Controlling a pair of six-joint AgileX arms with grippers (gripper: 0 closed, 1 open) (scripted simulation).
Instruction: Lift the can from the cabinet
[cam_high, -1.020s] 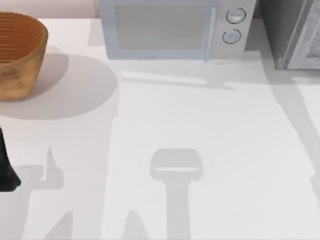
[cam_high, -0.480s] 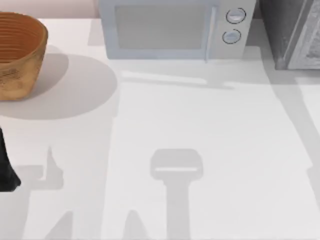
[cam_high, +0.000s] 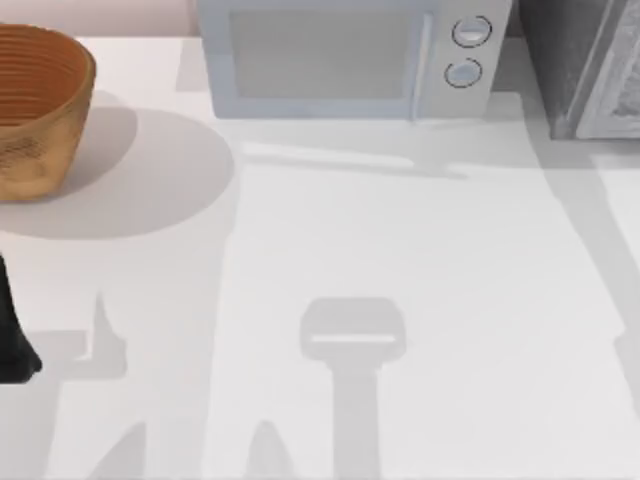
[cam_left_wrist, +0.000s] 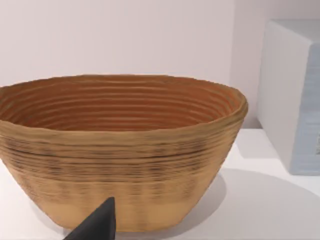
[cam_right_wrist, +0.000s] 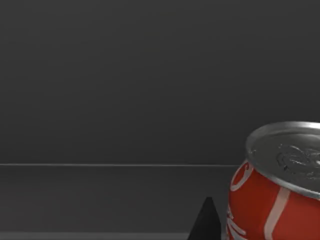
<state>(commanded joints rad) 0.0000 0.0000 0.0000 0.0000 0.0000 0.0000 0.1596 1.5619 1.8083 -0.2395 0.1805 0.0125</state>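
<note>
At the far right corner of the white surface (cam_high: 420, 250) stands the dark grey cabinet (cam_high: 565, 60) with its paler speckled door panel (cam_high: 620, 95), just beside the white microwave (cam_high: 345, 55) that occupies the back centre. Inside a dark grey compartment, as my right wrist view records, sits the red can (cam_right_wrist: 275, 195) with a silver lid, upright on a dark floor, its back wall plain and unlit. One dark fingertip (cam_right_wrist: 206, 222) of my right end effector rises just beside the can's side, near it, though whether it touches the can cannot be told; how wide that end effector stands cannot be told either. Toward the left edge of the surface, a dark part of my left arm (cam_high: 12, 330) shows in the top view, level with the front half of the surface. A woven basket (cam_high: 35, 105) of tan and orange bands stands at the back left corner, well apart from the microwave. From my left wrist view the basket (cam_left_wrist: 120, 150) faces the camera with its bowl showing no contents, the pale side of the microwave (cam_left_wrist: 292, 95) near it, and one dark fingertip (cam_left_wrist: 97, 225) of my left end effector pointing up in front of the basket's base; its opening cannot be told.
</note>
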